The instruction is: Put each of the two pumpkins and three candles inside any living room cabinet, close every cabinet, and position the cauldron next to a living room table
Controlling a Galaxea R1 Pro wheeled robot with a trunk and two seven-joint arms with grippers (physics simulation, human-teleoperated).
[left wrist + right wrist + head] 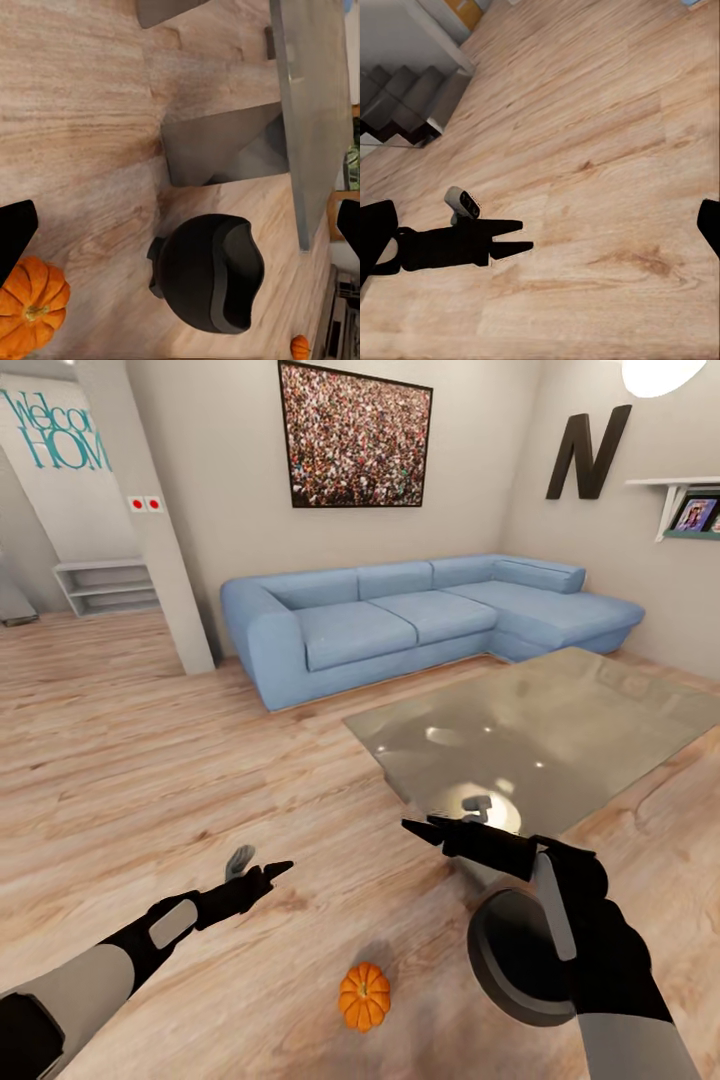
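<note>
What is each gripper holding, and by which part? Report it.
Nothing. The left gripper and right gripper are both empty; the pumpkin and cauldron sit on the floor.

Our left pincer (283,869) reaches forward, fingers spread wide; our right pincer (415,827) extends over the cauldron (520,960), empty.

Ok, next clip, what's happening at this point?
The robot stands on the living room floor with both arms out and nothing held. The left gripper and right gripper both hover empty. The cauldron sits on the floor beside a corner of the glass table, one pumpkin lies just in front of the robot, and a second pumpkin lies farther off.
</note>
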